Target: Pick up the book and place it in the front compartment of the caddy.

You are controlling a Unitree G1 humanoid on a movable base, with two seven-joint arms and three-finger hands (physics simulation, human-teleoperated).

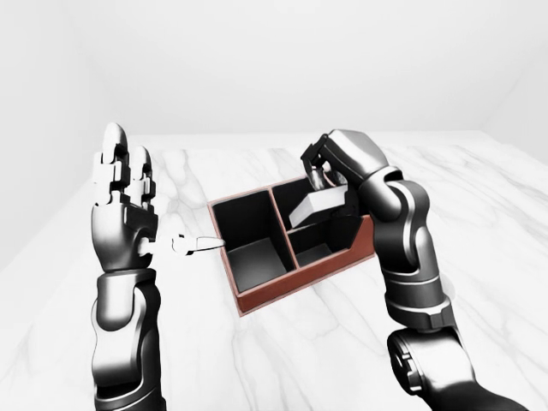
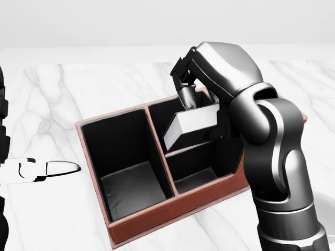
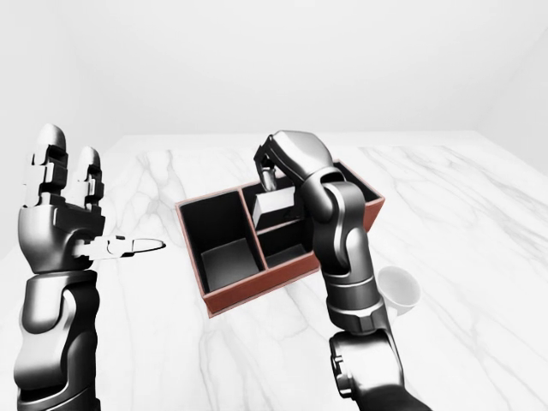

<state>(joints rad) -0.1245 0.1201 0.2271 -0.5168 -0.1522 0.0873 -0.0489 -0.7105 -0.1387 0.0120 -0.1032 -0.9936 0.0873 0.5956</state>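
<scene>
Book (image 2: 191, 127), a pale grey block, sits tilted just right of centre in the head view, its lower left corner dipping over the divider between the caddy's two middle compartments. It hangs above the caddy (image 2: 157, 219) rather than resting on any floor, and the right hand (image 2: 196, 97) has its fingers clamped on the book's upper edge, with the dark fingertips pressed onto the top face. The right arm sweeps up from the lower right of the frame and hides the caddy's right end.

The caddy is a reddish-brown tray with black interior walls, lying askew across the middle of the marble table (image 2: 52, 94). A tall compartment fills its left part; the middle part is split into an upper and a lower compartment, with another at the right end, and the lower one shows a bare grey floor.

In the left-eye view the left hand (image 1: 124, 193) stands upright at the left of the frame, fingers straight and apart, holding nothing, well apart from the caddy. A small white piece (image 1: 199, 244) projects from it toward the caddy's left wall.

In the right-eye view a white cup (image 3: 398, 291) stands on the table at lower right, just beside the right forearm.
</scene>
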